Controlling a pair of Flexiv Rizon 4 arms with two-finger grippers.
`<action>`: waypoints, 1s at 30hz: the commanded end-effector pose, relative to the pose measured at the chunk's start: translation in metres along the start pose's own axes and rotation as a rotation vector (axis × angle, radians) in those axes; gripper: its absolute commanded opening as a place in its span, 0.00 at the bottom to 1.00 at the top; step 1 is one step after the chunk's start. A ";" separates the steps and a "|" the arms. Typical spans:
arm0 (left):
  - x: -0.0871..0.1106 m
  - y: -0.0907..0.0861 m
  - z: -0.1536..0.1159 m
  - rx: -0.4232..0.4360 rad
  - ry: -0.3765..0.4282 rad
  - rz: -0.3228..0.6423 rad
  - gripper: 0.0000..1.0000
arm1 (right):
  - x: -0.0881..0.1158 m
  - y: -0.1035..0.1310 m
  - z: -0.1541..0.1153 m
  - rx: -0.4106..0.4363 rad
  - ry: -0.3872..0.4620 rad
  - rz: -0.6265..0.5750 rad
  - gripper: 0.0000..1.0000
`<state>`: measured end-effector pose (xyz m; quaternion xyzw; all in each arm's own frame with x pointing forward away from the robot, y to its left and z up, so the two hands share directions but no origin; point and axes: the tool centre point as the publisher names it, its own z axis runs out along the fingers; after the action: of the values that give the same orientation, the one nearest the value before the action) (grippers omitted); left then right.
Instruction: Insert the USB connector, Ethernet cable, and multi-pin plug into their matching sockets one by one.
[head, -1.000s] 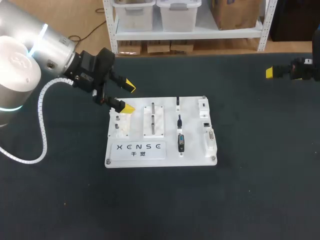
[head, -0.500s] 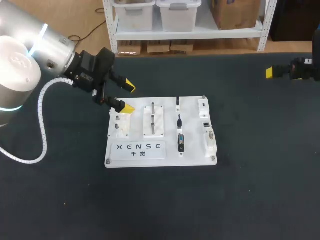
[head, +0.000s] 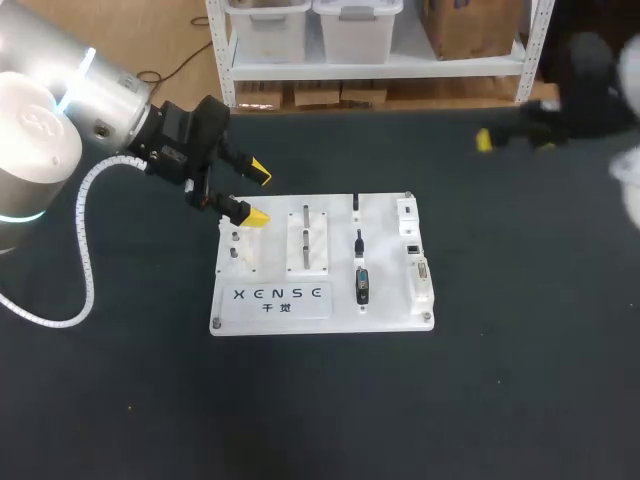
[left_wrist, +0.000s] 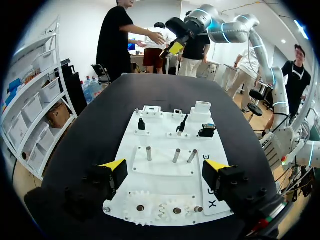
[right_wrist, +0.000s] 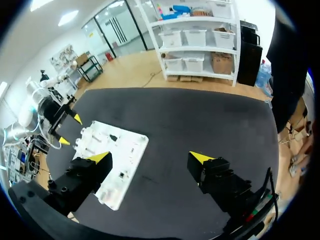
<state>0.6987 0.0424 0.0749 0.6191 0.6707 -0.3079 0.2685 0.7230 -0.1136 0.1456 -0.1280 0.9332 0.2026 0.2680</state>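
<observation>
A white practice board (head: 385, 300) lies flat near the middle of the dark desk (head: 500, 380). In the middle of the board, three black plugs (head: 362, 285) sit in a row, one behind the other, each in its own holder. The nearest one is the biggest and has some blue on it. I cannot tell from here which plug is the USB connector, which the Ethernet cable and which the multi-pin plug. The sockets (head: 420, 280) are in white blocks along the right edge of the board, just beside the row of plugs. None of the plugs is in a socket.

The left gripper (head: 258, 194) hangs over the far left corner of the board with its fingers wide apart and nothing between them. One yellow tip is above the corner and the other is past the far edge, over the desk. In the left wrist view, a row of small white gears (left_wrist: 150, 212) on the board lies under the gripper, and three metal pegs (left_wrist: 176, 155) stand just ahead of them.

The right gripper (right_wrist: 150, 157) is over the far right part of the desk, well apart from the board. Its fingers are also spread wide and hold nothing. In its wrist view the board lies ahead of it, off to one side.
</observation>
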 end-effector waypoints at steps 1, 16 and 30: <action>0.000 0.001 0.001 0.003 0.003 0.000 1.00 | -0.021 0.031 0.045 0.222 0.088 0.036 1.00; 0.000 0.001 0.001 0.003 0.003 0.000 1.00 | -0.004 0.078 0.102 0.503 0.281 0.193 1.00; 0.000 0.001 0.001 0.003 0.003 0.000 1.00 | 0.017 0.103 0.130 0.506 0.327 0.190 1.00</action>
<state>0.6987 0.0425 0.0749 0.6191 0.6707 -0.3079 0.2685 0.7306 0.0277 0.0730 -0.0036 0.9929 -0.0146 0.1180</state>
